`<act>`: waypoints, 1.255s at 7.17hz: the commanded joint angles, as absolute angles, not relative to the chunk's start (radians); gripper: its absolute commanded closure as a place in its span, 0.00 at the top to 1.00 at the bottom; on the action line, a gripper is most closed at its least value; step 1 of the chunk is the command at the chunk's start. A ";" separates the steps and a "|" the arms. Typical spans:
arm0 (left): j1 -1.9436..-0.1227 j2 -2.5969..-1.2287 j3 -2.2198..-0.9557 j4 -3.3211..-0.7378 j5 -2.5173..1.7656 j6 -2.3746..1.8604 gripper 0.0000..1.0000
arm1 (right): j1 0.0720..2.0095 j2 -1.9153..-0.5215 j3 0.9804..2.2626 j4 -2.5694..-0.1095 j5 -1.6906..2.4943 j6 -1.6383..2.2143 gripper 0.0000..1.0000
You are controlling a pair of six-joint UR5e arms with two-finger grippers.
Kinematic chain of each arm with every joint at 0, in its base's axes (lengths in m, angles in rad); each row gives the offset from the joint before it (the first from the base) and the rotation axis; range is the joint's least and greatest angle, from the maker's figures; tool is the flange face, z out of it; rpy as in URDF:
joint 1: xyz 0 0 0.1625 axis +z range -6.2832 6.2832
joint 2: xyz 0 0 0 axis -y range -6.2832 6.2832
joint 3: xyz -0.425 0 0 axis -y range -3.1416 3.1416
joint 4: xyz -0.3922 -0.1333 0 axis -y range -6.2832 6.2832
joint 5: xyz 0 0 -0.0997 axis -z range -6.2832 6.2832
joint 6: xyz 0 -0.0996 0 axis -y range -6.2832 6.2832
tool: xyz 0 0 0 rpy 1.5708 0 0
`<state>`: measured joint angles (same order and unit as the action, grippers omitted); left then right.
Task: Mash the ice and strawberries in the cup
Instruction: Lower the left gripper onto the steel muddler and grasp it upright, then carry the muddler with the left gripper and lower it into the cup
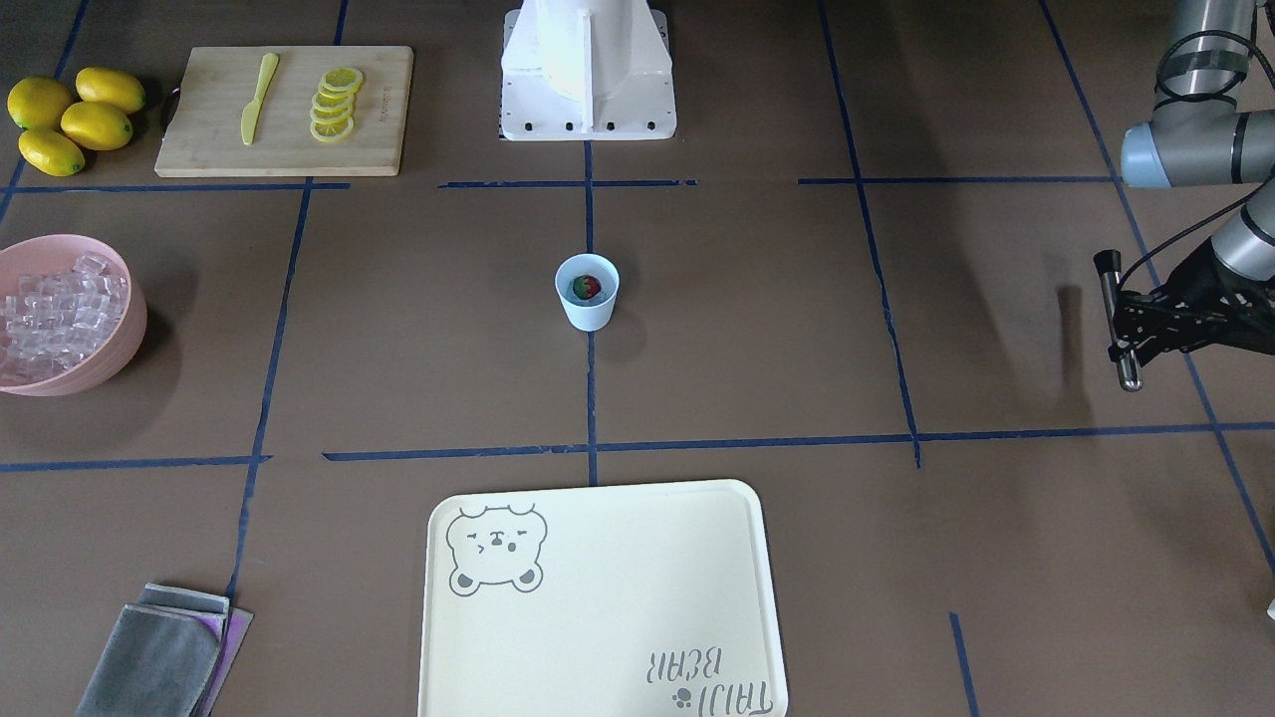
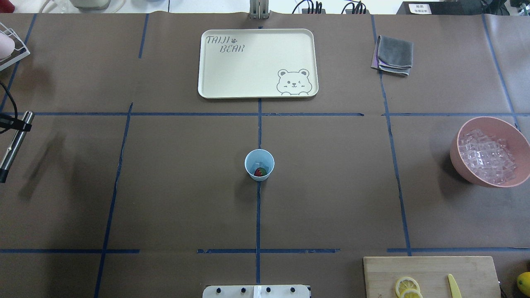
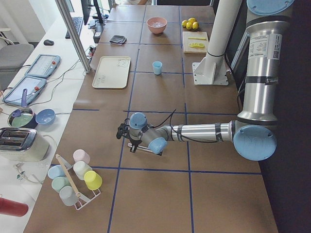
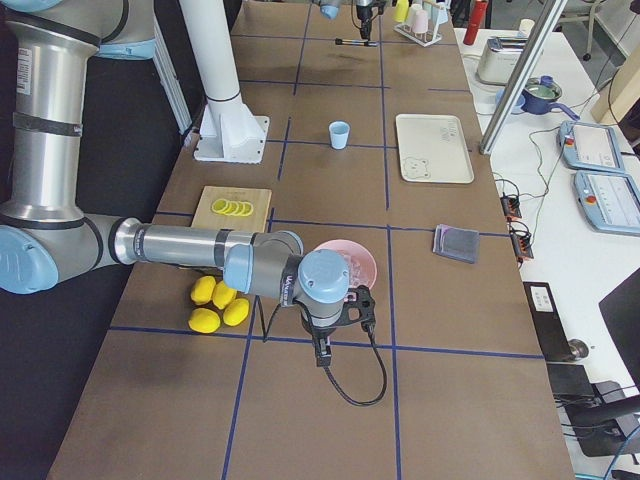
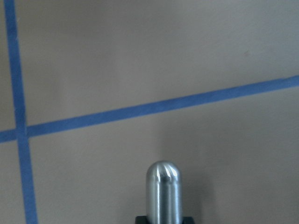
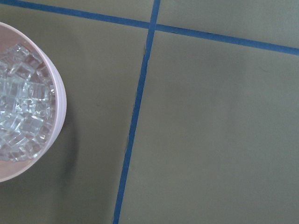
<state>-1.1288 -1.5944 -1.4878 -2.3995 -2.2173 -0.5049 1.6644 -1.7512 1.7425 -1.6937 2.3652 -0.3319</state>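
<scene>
Metal rod [image 5: 162,193] clenched in left gripper [image 1: 1124,324] by the table's [image 2: 186,186] left edge; cup [image 1: 587,309] at centre holds strawberry [image 1: 588,288] (perhaps ice [image 2: 261,164] too); right gripper [image 4: 322,352]: open.

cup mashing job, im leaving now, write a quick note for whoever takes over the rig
Left tool: shut on a metal rod, out on the robot's left, clear of the cup.
Right tool: by the pink bowl; open.
Strawberry sits whole in the cup at table centre; ice fills the bowl. Ice in cup unclear.
Left: carry the rod over and mash.
</scene>
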 commanded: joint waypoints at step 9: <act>-0.843 -2.092 -1.643 -3.088 -2.105 -0.500 0.00 | 1.664 -1.750 1.738 -1.694 2.364 -0.330 0.99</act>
<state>-0.8934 -2.0292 -1.6210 -3.0530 -2.1698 -0.4964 1.6644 -1.7508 1.7383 -1.6935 2.3640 -0.3303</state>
